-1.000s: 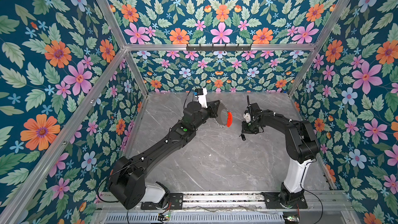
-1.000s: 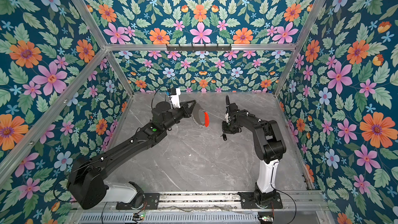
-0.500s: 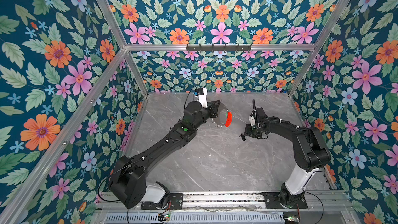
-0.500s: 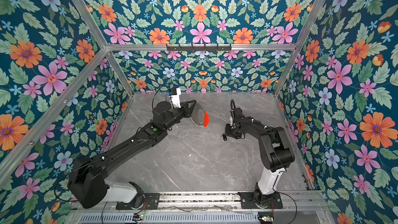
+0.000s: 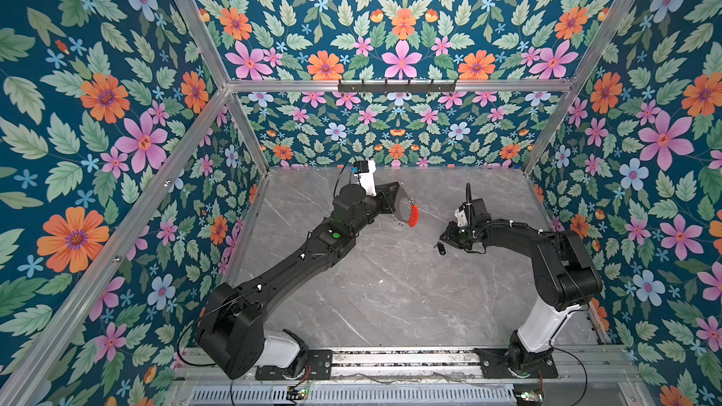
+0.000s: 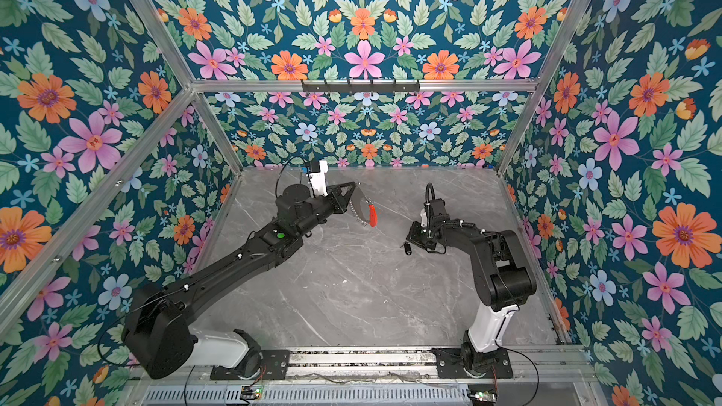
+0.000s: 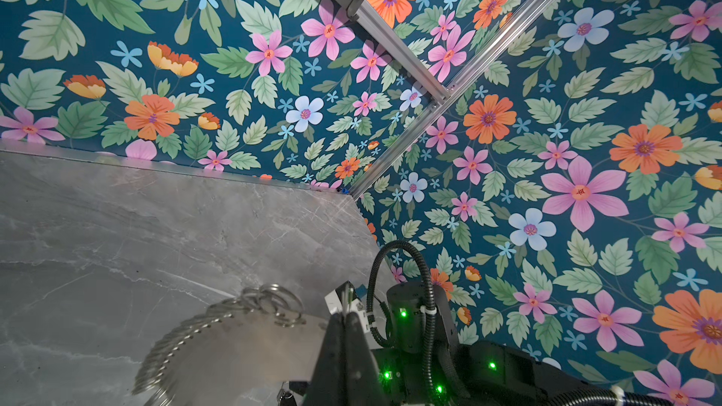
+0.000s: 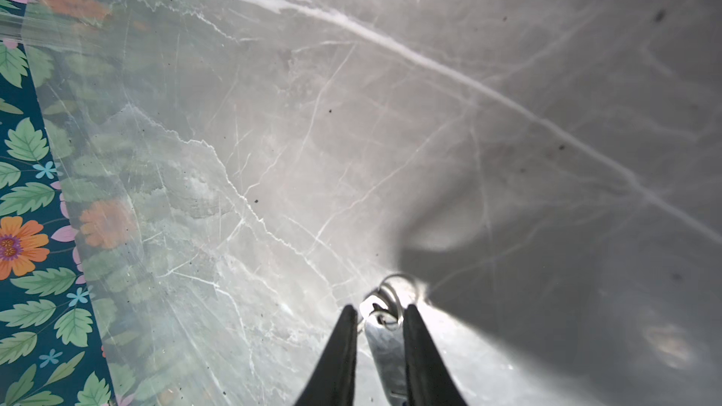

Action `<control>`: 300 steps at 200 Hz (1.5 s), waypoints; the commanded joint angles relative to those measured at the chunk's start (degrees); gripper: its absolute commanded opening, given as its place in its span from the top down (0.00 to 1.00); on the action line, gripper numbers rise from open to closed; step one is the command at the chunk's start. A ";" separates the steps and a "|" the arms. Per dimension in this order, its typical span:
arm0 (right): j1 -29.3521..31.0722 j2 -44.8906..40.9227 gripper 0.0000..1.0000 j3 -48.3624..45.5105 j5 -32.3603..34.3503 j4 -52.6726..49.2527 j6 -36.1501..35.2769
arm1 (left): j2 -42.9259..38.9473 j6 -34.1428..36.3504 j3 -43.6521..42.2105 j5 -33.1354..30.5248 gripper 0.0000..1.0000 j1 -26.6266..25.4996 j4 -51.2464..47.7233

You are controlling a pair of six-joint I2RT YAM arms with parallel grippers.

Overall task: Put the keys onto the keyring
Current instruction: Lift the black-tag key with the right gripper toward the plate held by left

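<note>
One key (image 8: 385,349) lies on the worktop (image 5: 390,298) right of its middle, its black fob (image 5: 442,248) where it was a second ago. My right gripper (image 8: 379,307) is still low over the worktop, straddling the key's blade; pinched or not, I cannot tell. My left gripper (image 7: 346,316) stays clamped on the keyring, held up nearer the back edge. Nothing is threaded yet; I judge this a grip being set up before the approach.

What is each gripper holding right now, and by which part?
Left gripper clamps the keyring by its grey rim, opposite the red arc. Right gripper straddles the blade of a key; a firm hold cannot be told.
</note>
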 commanded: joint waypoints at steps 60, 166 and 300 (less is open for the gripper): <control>0.04 0.57 0.78 -0.32 0.02 0.94 0.59 | -0.16 -0.44 0.13 0.48 1.00 0.05 2.74; -0.02 1.54 0.86 -0.57 -1.20 2.41 0.92 | 0.34 -0.70 0.39 0.57 1.00 0.05 2.64; 0.03 -22.69 1.00 -1.73 -2.35 -2.12 -11.78 | -2.67 6.60 -3.06 7.85 1.00 1.87 8.96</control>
